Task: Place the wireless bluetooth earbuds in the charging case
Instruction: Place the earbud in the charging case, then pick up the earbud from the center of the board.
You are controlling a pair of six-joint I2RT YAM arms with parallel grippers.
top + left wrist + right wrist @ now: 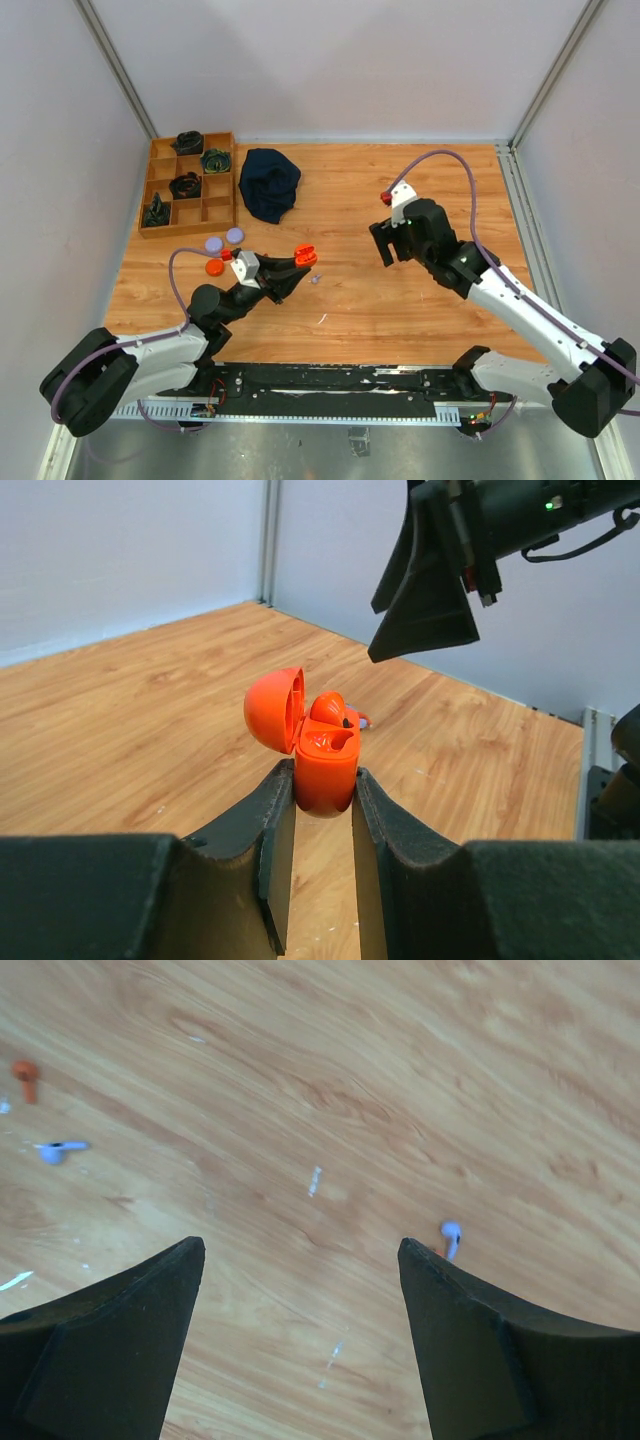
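My left gripper is shut on the orange charging case and holds it above the table. The case's lid is hinged open to the left, and an orange earbud sits in the case. The case also shows in the top view. My right gripper is open and empty, above the table to the right of the case. On the wood below it lie a lavender earbud, another lavender earbud and an orange earbud.
Two lavender discs and an orange disc lie left of my left gripper. A wooden compartment tray holding dark items stands at the back left, with a dark blue cloth beside it. Grey walls enclose the table.
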